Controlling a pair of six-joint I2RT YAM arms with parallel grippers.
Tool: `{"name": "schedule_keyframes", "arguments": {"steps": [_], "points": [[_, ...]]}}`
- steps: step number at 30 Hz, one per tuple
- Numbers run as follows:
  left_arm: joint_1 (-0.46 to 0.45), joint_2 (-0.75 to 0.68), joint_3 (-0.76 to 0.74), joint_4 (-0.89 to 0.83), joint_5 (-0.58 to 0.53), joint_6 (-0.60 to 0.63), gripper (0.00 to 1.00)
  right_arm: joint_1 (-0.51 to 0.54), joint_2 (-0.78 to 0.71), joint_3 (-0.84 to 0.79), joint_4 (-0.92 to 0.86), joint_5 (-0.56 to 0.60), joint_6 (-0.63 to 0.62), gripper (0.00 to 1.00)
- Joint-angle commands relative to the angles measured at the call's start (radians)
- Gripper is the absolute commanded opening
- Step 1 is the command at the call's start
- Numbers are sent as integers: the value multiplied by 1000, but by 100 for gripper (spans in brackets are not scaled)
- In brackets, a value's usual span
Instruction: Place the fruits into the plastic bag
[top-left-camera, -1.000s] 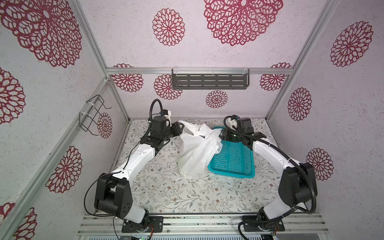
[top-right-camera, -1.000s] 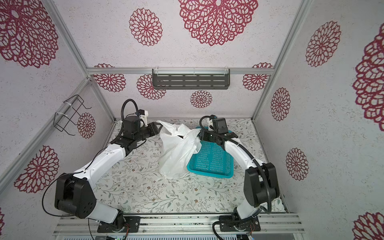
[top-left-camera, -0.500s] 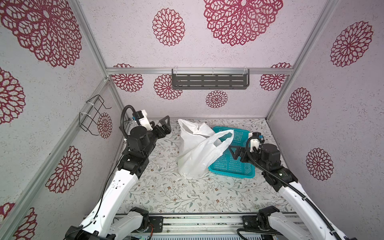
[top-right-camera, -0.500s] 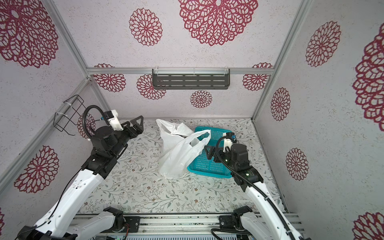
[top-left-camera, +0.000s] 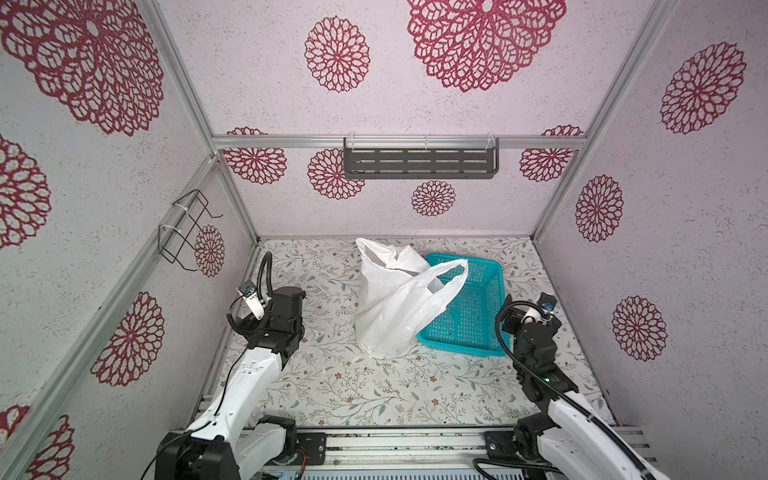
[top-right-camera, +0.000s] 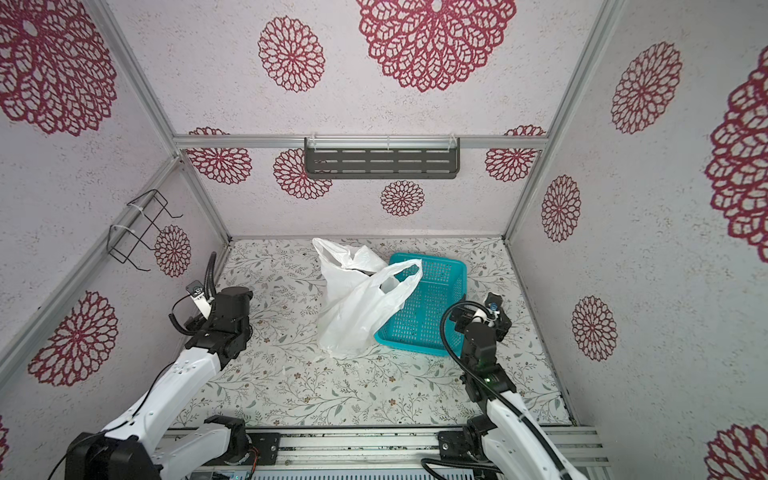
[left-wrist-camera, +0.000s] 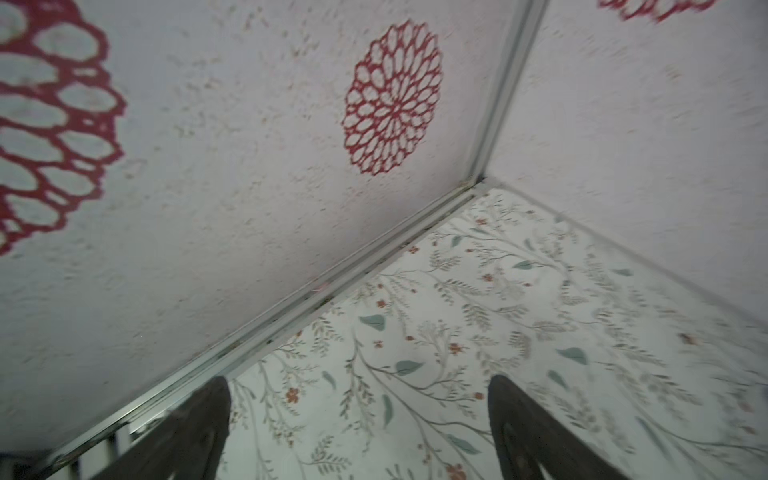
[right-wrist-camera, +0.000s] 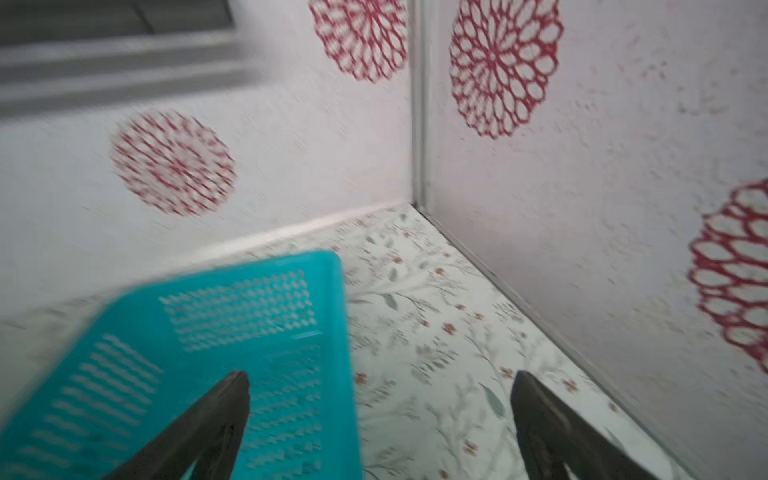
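While your left pincer (left-wrist-camera: 357, 386) and right pincer (right-wrist-camera: 380, 382) stood released and empty, the plastic bag (top-left-camera: 395, 307) leaned on the basket (top-left-camera: 469, 324) for support, fruits presumably inside.

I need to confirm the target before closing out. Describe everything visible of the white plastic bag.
The plastic bag is thin, crinkled white film with two loop handles. It sits slumped but upright on the table, with its mouth open upward. Only a dark gap shows there, so its contents are hidden. One handle stands up at the back. The other drapes over the rim of the teal basket, and the bag's side leans against that basket.
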Motion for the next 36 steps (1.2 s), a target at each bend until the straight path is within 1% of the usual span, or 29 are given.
{"name": "schedule_keyframes", "arguments": {"steps": [1, 2, 3, 4, 6, 7, 9, 10, 12, 13, 14, 15, 16, 17, 19, 20, 21, 22, 23, 24, 25, 26, 28, 29, 30, 31, 32, 34, 36], "points": [[39, 73, -7, 92, -69, -2, 97, -28, 128, -31, 304, 274, -96, 99], [48, 102, -10, 148, -60, 39, 97, -37, 164, -39, 329, 284, -76, 99], [55, 119, 12, 126, -33, 43, 97, -44, 196, -49, 358, 281, -62, 99], [56, 140, 15, 168, -29, 85, 97, -54, 232, -59, 387, 274, -42, 99], [65, 181, -10, 305, 33, 204, 97, -68, 322, -69, 444, 244, -30, 99], [68, 205, -23, 378, 48, 238, 97, -73, 380, -70, 479, 237, -34, 99], [81, 258, -46, 472, 94, 275, 97, -72, 471, -59, 586, 234, -96, 99], [83, 283, -63, 521, 111, 286, 98, -80, 499, -66, 658, 155, -152, 99], [91, 321, -104, 667, 157, 352, 97, -101, 562, -95, 836, 23, -193, 99], [92, 315, -100, 654, 189, 356, 97, -121, 605, -111, 906, -57, -199, 99], [103, 313, -127, 736, 248, 385, 97, -144, 665, -117, 981, -120, -204, 99], [115, 317, -148, 807, 310, 417, 97, -151, 689, -115, 997, -162, -222, 99], [129, 315, -149, 802, 350, 429, 97, -163, 652, -101, 897, -207, -192, 99], [144, 307, -149, 790, 405, 430, 97, -201, 648, -96, 879, -289, -171, 99], [184, 293, -173, 825, 536, 440, 97, -261, 734, -100, 980, -430, -165, 99], [204, 282, -183, 827, 594, 440, 97, -268, 698, -77, 857, -461, -156, 99], [219, 277, -187, 830, 635, 436, 98, -287, 691, -45, 797, -526, -152, 99], [237, 276, -190, 835, 671, 432, 97, -296, 713, -25, 794, -576, -167, 99], [249, 278, -188, 835, 700, 430, 97, -298, 693, -12, 737, -575, -164, 99], [258, 281, -186, 836, 721, 431, 97, -299, 708, -22, 790, -577, -166, 99], [265, 286, -184, 840, 733, 439, 97, -295, 696, -22, 762, -558, -166, 99], [266, 296, -190, 864, 734, 452, 97, -295, 703, -30, 792, -553, -164, 99], [265, 376, -249, 1046, 704, 442, 97, -293, 698, -16, 753, -557, -165, 99], [258, 445, -278, 1188, 678, 469, 98, -289, 706, -24, 786, -549, -169, 99], [237, 464, -280, 1251, 639, 490, 98, -284, 698, -24, 769, -542, -171, 99], [217, 426, -252, 1132, 610, 482, 97, -285, 705, -23, 784, -545, -170, 99], [218, 413, -242, 1068, 618, 468, 97, -284, 701, -23, 772, -542, -171, 99], [225, 449, -253, 1168, 623, 487, 97, -285, 704, -21, 775, -546, -168, 99], [231, 428, -244, 1106, 634, 472, 97, -285, 705, -19, 774, -549, -167, 99]]}}
